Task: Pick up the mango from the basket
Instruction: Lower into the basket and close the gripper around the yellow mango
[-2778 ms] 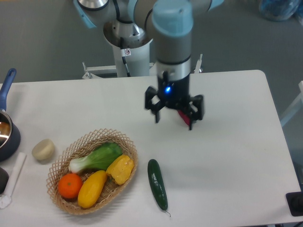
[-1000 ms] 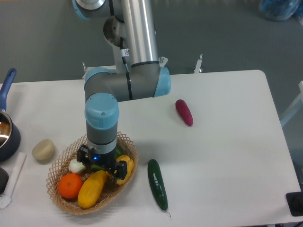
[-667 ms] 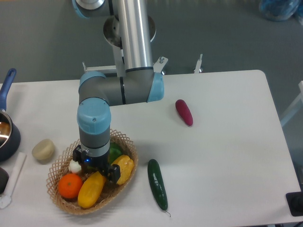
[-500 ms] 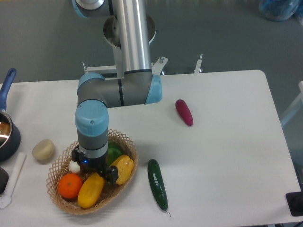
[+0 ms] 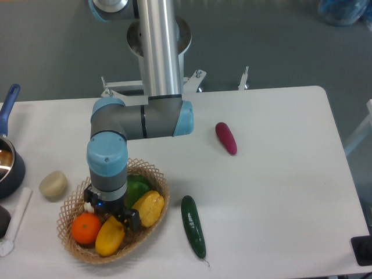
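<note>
The mango (image 5: 109, 236) lies in the front of the wicker basket (image 5: 156, 178), between a round orange (image 5: 85, 228) and a lumpy yellow pepper (image 5: 149, 207). My gripper (image 5: 110, 213) points straight down into the basket, right over the mango's upper end. Its jaws are open, with one finger by the orange and the other finger (image 5: 133, 220) by the pepper. The wrist hides the mango's top end and most of the green vegetable (image 5: 137, 187) behind it.
A dark green cucumber (image 5: 193, 225) lies just right of the basket. A purple-red vegetable (image 5: 226, 138) lies at mid table. A beige potato (image 5: 53, 183) and a blue pot (image 5: 9, 165) sit to the left. A white strip (image 5: 15, 224) lies at the front left.
My gripper has moved from mid table left to the basket, then shifted further left and down over the mango. The fruit has not moved.
</note>
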Controlling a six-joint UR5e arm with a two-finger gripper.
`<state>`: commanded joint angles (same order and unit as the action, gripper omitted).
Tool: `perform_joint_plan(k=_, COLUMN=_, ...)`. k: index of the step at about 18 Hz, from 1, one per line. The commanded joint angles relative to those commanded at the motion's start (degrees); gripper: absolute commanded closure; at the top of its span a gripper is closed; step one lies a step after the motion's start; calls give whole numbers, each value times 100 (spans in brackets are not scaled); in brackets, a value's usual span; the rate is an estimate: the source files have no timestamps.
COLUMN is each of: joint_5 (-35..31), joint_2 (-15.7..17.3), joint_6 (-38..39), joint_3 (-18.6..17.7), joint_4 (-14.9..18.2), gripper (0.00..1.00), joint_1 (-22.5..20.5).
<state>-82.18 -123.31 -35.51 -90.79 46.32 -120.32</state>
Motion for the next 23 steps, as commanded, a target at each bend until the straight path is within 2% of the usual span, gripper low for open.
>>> perform_joint_plan(k=8, joint_5=-9, joint_2=-53, joint_6=-9, joint_3=62, joint_4=0, gripper=0, joint_1=-9)
perform_joint_plan(k=9, joint_5=-9, joint_2=-53, joint_6=-9, joint_3=62, joint_4=0, gripper=4, joint_1=-9)
perform_joint_plan(k=12, joint_5=-17, joint_2=-53, joint_6=0, joint_3=62, joint_4=0, gripper=37, joint_1=-9)
perform_joint_plan(k=14, joint_5=-79, joint_2=-53, joint_6=0, joint_3=62, joint_4=0, gripper=41, joint_1=0)
perform_joint_plan(k=17, joint_5=-88, joint_2=-35, joint_6=0, joint_3=70, joint_4=0, gripper=53, joint_1=-9)
perform_joint_plan(k=19, joint_5=-79, joint_2=-9, joint_6=0, joint_3=88, joint_4=0, gripper=65, joint_1=-9)
perform_joint_plan(k=23, joint_5=-70, joint_2=131, joint_6=-26, joint_3=123, joint_4=0, gripper=66, joint_1=-9)
